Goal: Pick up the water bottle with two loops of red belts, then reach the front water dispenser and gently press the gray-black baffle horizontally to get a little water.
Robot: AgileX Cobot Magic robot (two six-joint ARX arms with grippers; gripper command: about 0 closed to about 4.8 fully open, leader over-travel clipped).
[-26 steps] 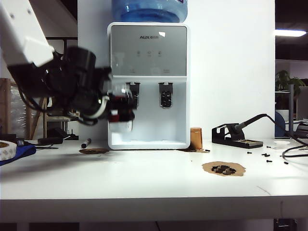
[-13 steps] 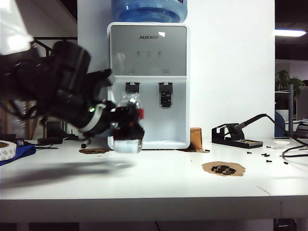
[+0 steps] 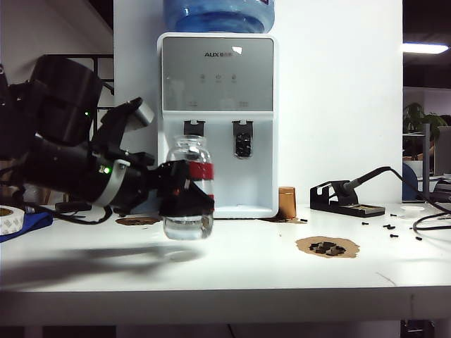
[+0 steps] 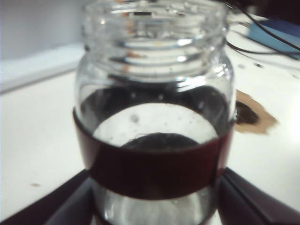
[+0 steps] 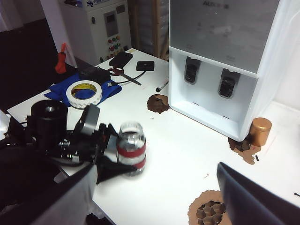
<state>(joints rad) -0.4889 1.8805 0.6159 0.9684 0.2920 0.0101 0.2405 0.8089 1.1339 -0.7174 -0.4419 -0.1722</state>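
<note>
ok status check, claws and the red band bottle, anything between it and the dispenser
Left claw shut on the water bottle, held upright above the table. Right claw open, high over the table, holding nothing. Nothing between bottle and water dispenser.

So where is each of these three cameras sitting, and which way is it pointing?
Exterior view: level with the table edge, facing the water dispenser; shows the left arm and left gripper holding the water bottle.
Left wrist view: just behind the left gripper, close on the water bottle.
Right wrist view: raised, looking down over the table; right gripper fingers open at the picture's edge.
Shared: all show the bottle.
</note>
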